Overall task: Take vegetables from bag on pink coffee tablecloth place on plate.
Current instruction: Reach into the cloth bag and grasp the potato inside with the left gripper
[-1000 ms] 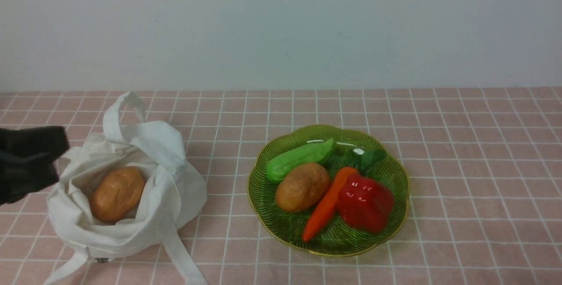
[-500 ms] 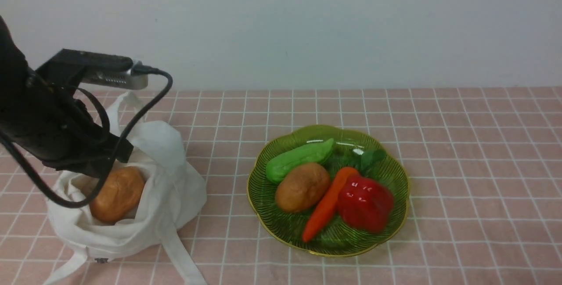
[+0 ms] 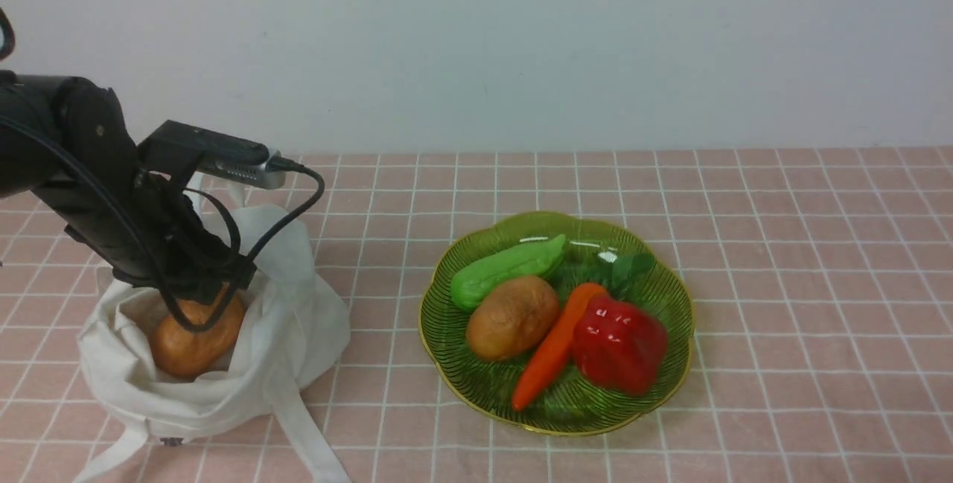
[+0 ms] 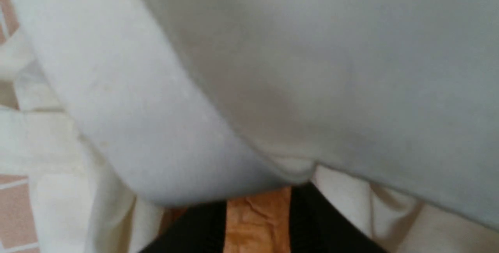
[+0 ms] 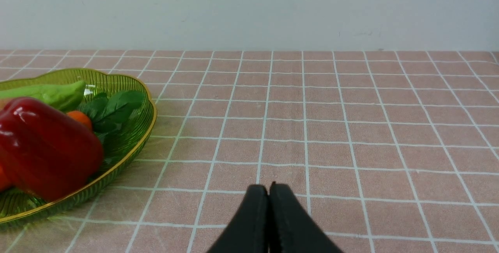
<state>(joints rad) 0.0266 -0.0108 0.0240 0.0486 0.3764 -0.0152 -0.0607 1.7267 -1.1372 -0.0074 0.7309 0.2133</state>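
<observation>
The off-white bag (image 3: 290, 319) lies open at the left on the pink tablecloth (image 3: 804, 304). One orange-brown potato (image 3: 190, 341) lies inside it. My left gripper (image 3: 207, 291) reaches down into the bag's mouth. In the left wrist view its black fingers (image 4: 319, 222) stand apart on either side of the potato (image 4: 257, 222), under a fold of the bag (image 4: 312, 69). The green plate (image 3: 670, 274) holds a green gourd (image 3: 506, 269), a potato (image 3: 512, 317), a carrot (image 3: 555, 353) and a red pepper (image 3: 618, 345). My right gripper (image 5: 269, 190) is shut and empty, low over the cloth right of the plate (image 5: 128, 155).
The bag's strap handles trail toward the table's front edge (image 3: 305, 431) and stand up behind the left arm. A plain pale wall (image 3: 521, 44) runs along the back of the table. The left arm's cable (image 3: 298, 200) loops over the bag.
My left arm has come in from the left edge, swung over the bag and lowered its gripper into the bag's mouth onto the potato. Plate and vegetables have not moved.
</observation>
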